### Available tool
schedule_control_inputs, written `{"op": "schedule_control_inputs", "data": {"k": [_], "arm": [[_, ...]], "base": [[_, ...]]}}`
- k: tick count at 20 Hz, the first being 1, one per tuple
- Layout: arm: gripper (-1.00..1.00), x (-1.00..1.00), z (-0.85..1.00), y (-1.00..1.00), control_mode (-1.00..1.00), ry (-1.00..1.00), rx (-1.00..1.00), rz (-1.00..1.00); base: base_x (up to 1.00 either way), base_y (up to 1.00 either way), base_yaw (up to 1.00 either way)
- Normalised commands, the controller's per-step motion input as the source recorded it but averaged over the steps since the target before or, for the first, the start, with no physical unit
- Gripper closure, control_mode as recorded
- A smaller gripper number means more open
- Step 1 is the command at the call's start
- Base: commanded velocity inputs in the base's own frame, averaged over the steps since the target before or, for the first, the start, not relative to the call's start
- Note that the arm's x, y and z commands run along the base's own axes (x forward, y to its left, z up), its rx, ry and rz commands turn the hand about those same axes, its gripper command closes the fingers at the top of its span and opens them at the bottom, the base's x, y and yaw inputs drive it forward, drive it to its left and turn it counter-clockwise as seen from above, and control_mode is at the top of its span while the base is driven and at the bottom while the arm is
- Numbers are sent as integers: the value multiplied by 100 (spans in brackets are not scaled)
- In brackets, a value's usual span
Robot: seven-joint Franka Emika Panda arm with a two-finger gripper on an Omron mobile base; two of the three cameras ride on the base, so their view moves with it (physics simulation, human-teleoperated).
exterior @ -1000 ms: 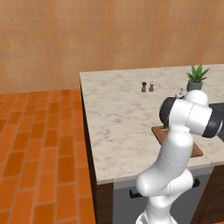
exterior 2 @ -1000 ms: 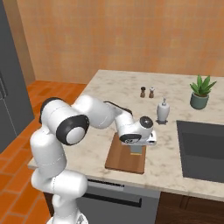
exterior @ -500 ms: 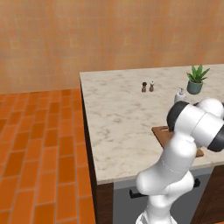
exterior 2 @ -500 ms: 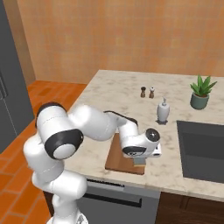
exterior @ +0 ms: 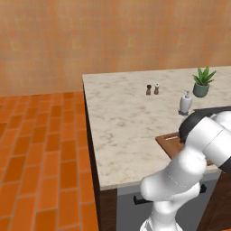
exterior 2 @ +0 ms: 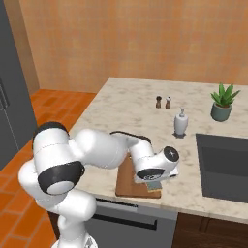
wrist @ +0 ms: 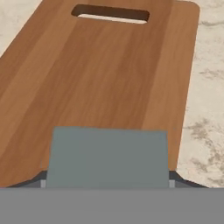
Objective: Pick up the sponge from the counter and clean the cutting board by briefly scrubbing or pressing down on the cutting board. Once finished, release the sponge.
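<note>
tool (exterior 2: 154, 184): low over the near end of the board, closed on the sponge
sponge: small flat grey-blue block (wrist: 107, 157), held between the fingers, sits on the board's near end
board: flat reddish-brown wooden cutting board (wrist: 109, 83) with a slot handle at the far end, lies on the surface near its front edge
surface: beige marble-patterned slab (exterior 2: 131, 104)
other items: white soap dispenser (exterior 2: 180, 123), potted green plant (exterior 2: 222, 102), two small shakers (exterior 2: 163, 102), all well apart from the board

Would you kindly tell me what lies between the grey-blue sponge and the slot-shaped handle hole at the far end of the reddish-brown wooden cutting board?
Nothing: in the hand view, bare wood of the reddish-brown wooden cutting board runs from the grey-blue sponge to the handle hole.
</note>
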Motion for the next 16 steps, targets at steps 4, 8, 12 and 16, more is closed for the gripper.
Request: {"op": "schedule_control_inputs", "data": {"k": [4, 8, 12, 16], "arm": [[100, -28, 2, 65, -100, 8, 10, 17], [100, 0, 26, 99, -100, 12, 0, 22], [100, 6, 41, 100, -100, 3, -7, 13], [100, 0, 43, 100, -100, 0, -9, 9]], "base": [[0, 0, 0], [0, 0, 0], [0, 0, 0], [0, 0, 0]]}}
